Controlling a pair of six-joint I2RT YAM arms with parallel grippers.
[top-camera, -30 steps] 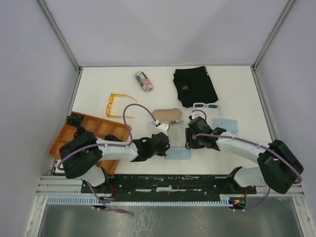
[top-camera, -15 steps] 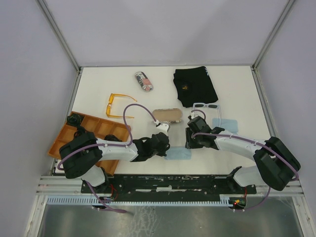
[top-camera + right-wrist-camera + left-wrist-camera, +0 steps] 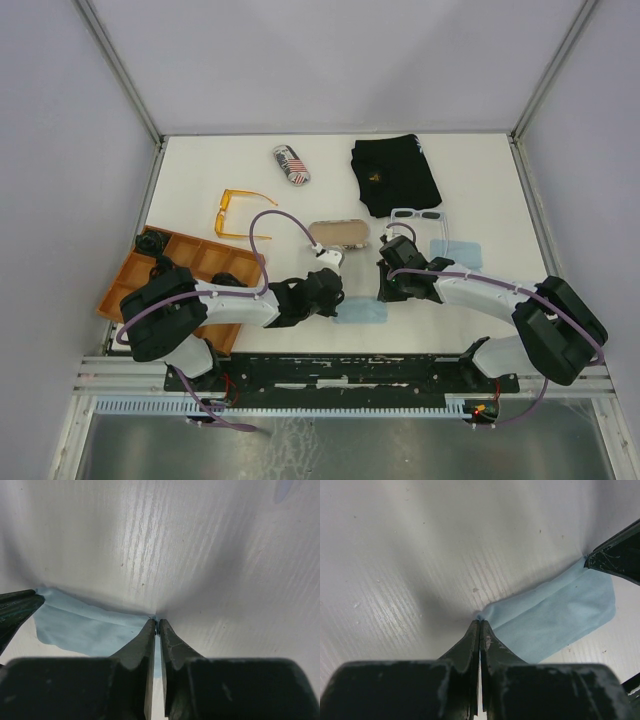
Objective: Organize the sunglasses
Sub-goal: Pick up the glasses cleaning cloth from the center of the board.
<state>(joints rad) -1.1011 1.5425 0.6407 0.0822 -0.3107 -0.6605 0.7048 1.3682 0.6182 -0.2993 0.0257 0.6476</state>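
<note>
The orange-amber sunglasses [image 3: 236,212] lie open at the left of the table. The white sunglasses with dark lenses [image 3: 418,215] lie at the right, below a black cloth. A folded light blue cloth [image 3: 362,311] lies between the arms. My left gripper [image 3: 337,300] is shut on the cloth's left corner [image 3: 487,614]. My right gripper [image 3: 383,295] is shut on its right corner [image 3: 150,620]. Each wrist view shows the other gripper's fingertip at the cloth's far corner.
A tan oval case [image 3: 340,235] lies just behind the grippers. A flag-printed case [image 3: 291,164] is at the back. A black cloth [image 3: 394,174] is at the back right. A second blue cloth [image 3: 455,251] lies under the right arm. An orange compartment tray [image 3: 175,270] is at the left.
The right arm's wrist has shifted very slightly. The cloth and both grippers stay where they were.
</note>
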